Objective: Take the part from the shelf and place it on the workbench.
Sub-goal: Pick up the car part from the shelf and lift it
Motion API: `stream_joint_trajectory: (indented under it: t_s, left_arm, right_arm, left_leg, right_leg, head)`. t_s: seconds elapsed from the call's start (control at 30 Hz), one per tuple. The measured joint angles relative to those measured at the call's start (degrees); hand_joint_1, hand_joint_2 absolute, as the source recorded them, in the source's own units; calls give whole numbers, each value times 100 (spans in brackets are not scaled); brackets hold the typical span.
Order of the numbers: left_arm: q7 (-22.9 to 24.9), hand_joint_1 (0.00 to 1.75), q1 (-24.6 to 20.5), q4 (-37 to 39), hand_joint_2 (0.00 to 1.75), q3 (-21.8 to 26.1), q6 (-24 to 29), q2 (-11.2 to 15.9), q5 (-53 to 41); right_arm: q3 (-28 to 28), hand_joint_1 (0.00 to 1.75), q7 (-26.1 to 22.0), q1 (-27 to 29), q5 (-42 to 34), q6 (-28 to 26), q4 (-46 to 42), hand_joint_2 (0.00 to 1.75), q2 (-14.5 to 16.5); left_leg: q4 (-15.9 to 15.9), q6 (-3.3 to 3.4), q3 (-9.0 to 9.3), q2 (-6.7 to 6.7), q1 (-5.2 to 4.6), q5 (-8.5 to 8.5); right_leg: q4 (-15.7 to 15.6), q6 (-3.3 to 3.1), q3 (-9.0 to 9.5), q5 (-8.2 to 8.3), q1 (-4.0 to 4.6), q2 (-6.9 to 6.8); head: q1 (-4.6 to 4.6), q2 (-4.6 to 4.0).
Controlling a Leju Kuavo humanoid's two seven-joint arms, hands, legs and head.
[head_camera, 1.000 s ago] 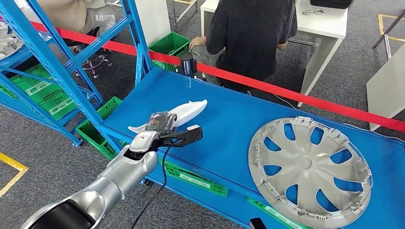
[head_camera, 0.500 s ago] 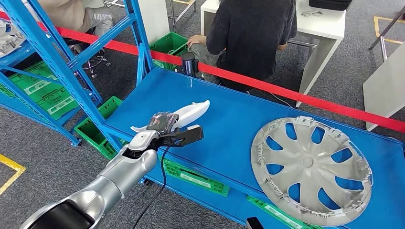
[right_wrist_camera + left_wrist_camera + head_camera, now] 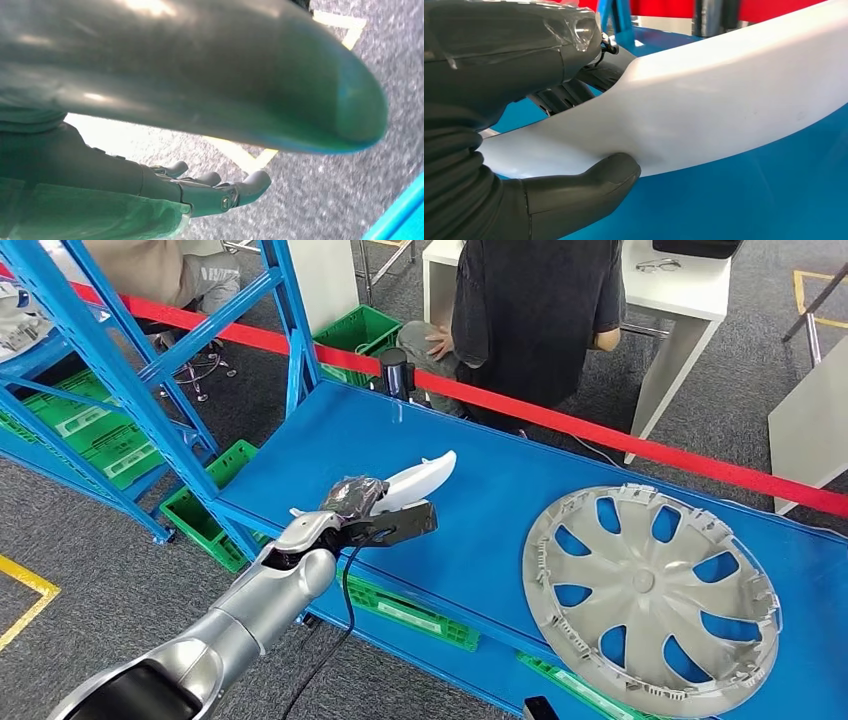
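Note:
The part is a long white curved plastic piece (image 3: 420, 480). My left hand (image 3: 356, 508) grips it nearer one end, low over the near left area of the blue workbench (image 3: 470, 455). In the left wrist view the white part (image 3: 714, 95) runs across the picture, with my thumb (image 3: 594, 182) under it and darker fingers (image 3: 561, 95) on its other side. I cannot tell whether the part touches the bench. The blue shelf (image 3: 110, 370) stands to the left. My right hand (image 3: 215, 192) hangs over grey floor, holding nothing, its fingers loosely apart.
A large silver wheel cover (image 3: 650, 585) lies on the right half of the workbench. Green crates (image 3: 200, 515) sit under the shelf and the bench. A red tape barrier (image 3: 560, 420) runs behind the bench, with a seated person (image 3: 540, 310) beyond it.
My left hand has carried the white part a little to the right and farther over the workbench. The seated person has shifted an arm.

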Motion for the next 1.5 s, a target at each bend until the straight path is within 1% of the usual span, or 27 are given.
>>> stream_joint_trajectory:
  t_s: [0.07,0.13,0.17,0.2,0.23,0.33,0.4,0.5,0.57,0.63,0.67,0.7,0.73,0.8,0.83,0.87,0.93,1.03,1.1,1.17,1.2,1.23,1.27,1.3,1.37,1.4,1.5]
  left_arm:
    - [-4,175,-4,-29,175,1,-7,2,4]
    - [-6,175,9,-39,175,0,-11,7,7]
    - [-6,175,22,-39,175,-1,-14,9,9]
    - [-9,175,32,-39,175,-1,-15,12,21]
    - [-16,175,36,-44,175,2,-15,13,51]
    - [-87,175,21,-100,175,47,-36,12,251]
    - [-189,175,27,-170,175,112,-96,12,513]
    - [-317,175,96,-426,175,235,-132,21,956]
    - [-343,175,145,-695,175,273,-18,37,1032]
    - [-332,175,244,-1049,175,277,178,89,947]
    - [-322,175,321,-1256,175,277,289,127,884]
    - [-330,175,403,-1498,175,279,416,168,841]
    - [-373,175,484,-1753,175,289,543,207,857]
    - [-610,175,609,-2291,175,340,703,267,1227]
    - [-776,175,652,-2533,175,383,699,288,1585]
    - [-953,175,707,-2777,175,437,614,308,2064]
    - [-1318,175,914,-3333,175,579,200,365,3380]
    - [-1795,175,1273,-4189,175,804,-820,511,5655]
    - [-1944,175,1449,-4602,175,913,-1404,624,6696]
    - [-1964,175,1671,-4918,175,971,-1983,741,7671]
    - [-1937,175,1785,-5043,175,980,-2301,801,8204]
    - [-1904,175,1885,-5141,175,982,-2620,865,8725]
    - [-1864,175,1963,-5223,175,979,-2937,928,9210]
    - [-1823,175,2025,-5289,175,974,-3240,992,9630]
    - [-1746,175,2149,-5396,175,961,-3761,1114,10235]
    - [-1719,175,2217,-5432,175,953,-3930,1166,10400]
    - [-1687,175,2382,-5489,175,938,-4077,1267,10520]
  right_arm:
    - [-10,0,0,-3,0,3,0,0,-3]
    - [-20,0,-1,1,0,6,0,0,-5]
    - [-24,0,-1,4,0,8,0,0,-4]
    - [-28,0,-1,7,0,8,0,0,-5]
    - [-33,0,0,7,1,8,0,0,-5]
    - [-53,0,-1,1,8,8,-1,0,5]
    - [-74,0,-1,-1,22,9,-2,0,18]
    - [-103,0,-3,12,40,12,-2,0,27]
    - [-127,0,-30,25,40,13,-2,0,24]
    - [-157,0,-76,60,31,13,-2,0,21]
    - [-176,0,-102,89,22,13,-1,0,20]
    - [-202,0,-131,125,9,13,-1,0,17]
    - [-230,0,-162,159,-7,13,0,0,13]
    - [-281,0,-228,206,-38,13,0,0,1]
    - [-302,0,-258,216,-50,13,0,0,-2]
    - [-322,0,-293,224,-59,13,0,0,-3]
    - [-369,0,-356,264,-64,28,1,0,-2]
    - [-407,0,-438,355,-57,92,8,0,-19]
    - [-413,0,-481,379,-48,132,19,0,-40]
    - [-415,0,-534,400,-25,159,36,0,-57]
    - [-415,0,-558,413,-10,168,46,0,-63]
    - [-414,0,-575,421,11,179,56,0,-70]
    - [-414,0,-584,424,33,192,65,0,-76]
    - [-413,0,-586,423,54,207,72,0,-82]
    - [-413,0,-595,418,85,238,82,0,-90]
    - [-413,0,-600,418,92,250,87,0,-93]
    - [-412,0,-611,422,98,264,98,0,-102]
  left_leg:
    - [459,-77,-216,3,31,-275]
    - [1271,-134,-600,6,63,-637]
    - [1569,-146,-749,7,75,-721]
    - [1676,-147,-810,7,83,-702]
    - [1515,-132,-741,7,87,-561]
    - [320,-7,-165,-3,61,-23]
    - [-27,56,-4,-1,26,31]
    - [-145,113,50,13,29,83]
    - [-245,160,106,22,53,152]
    - [-253,180,98,23,38,165]
    - [-251,180,94,22,32,163]
    - [-246,177,92,18,29,159]
    - [-234,169,91,12,30,151]
    - [-167,126,80,-2,42,105]
    - [-110,90,57,-7,35,66]
    - [-50,56,29,-9,28,30]
    - [22,13,-17,-3,13,-9]
    - [146,-43,-79,7,49,-115]
    - [642,-114,-317,7,74,-399]
    - [1382,-160,-684,8,93,-695]
    - [1601,-165,-806,8,100,-734]
    - [1613,-155,-829,8,104,-669]
    - [1400,-130,-738,7,105,-514]
    - [1019,-85,-552,5,98,-313]
    - [306,10,-185,11,65,-76]
    - [119,45,-88,15,44,-45]
    - [-9,91,-24,21,23,-21]
  right_leg:
    - [-9,-54,5,8,-27,5]
    - [-8,-80,-3,7,-21,7]
    - [-7,-80,-5,7,-17,8]
    - [-6,-80,-3,7,-14,10]
    - [-6,-79,4,6,-9,17]
    - [-14,-72,22,8,15,41]
    - [-26,-44,5,17,23,43]
    - [-15,31,-28,12,24,32]
    - [331,18,-203,-164,30,21]
    - [1071,-19,-555,-468,25,18]
    - [1406,-13,-717,-573,21,18]
    - [1569,19,-802,-598,14,17]
    - [1500,73,-776,-531,4,14]
    - [784,200,-438,-236,-30,0]
    - [431,224,-254,-125,-33,-2]
    - [197,208,-136,-59,-34,4]
    - [115,125,-93,-59,-9,33]
    - [111,28,-95,-51,-35,58]
    - [106,-27,-87,-51,-47,63]
    - [106,-58,-86,-59,-39,65]
    - [107,-63,-85,-62,-33,66]
    - [106,-65,-83,-64,-26,68]
    - [106,-67,-78,-65,-16,73]
    - [104,-66,-70,-66,-7,80]
    - [98,-61,-60,-67,19,90]
    - [94,-50,-59,-68,22,90]
    - [74,19,-57,-64,17,72]
  head:
    - [-9,0]
    - [-15,0]
    - [-16,0]
    - [-16,0]
    - [-17,0]
    - [-14,0]
    - [-12,0]
    - [-8,0]
    - [6,0]
    - [16,0]
    - [18,0]
    - [18,0]
    - [19,0]
    - [20,0]
    - [22,0]
    - [21,0]
    - [17,0]
    - [10,0]
    - [-2,0]
    - [-8,0]
    - [-8,0]
    - [-9,0]
    - [-9,0]
    - [-9,0]
    - [-6,0]
    - [-5,0]
    - [-6,0]
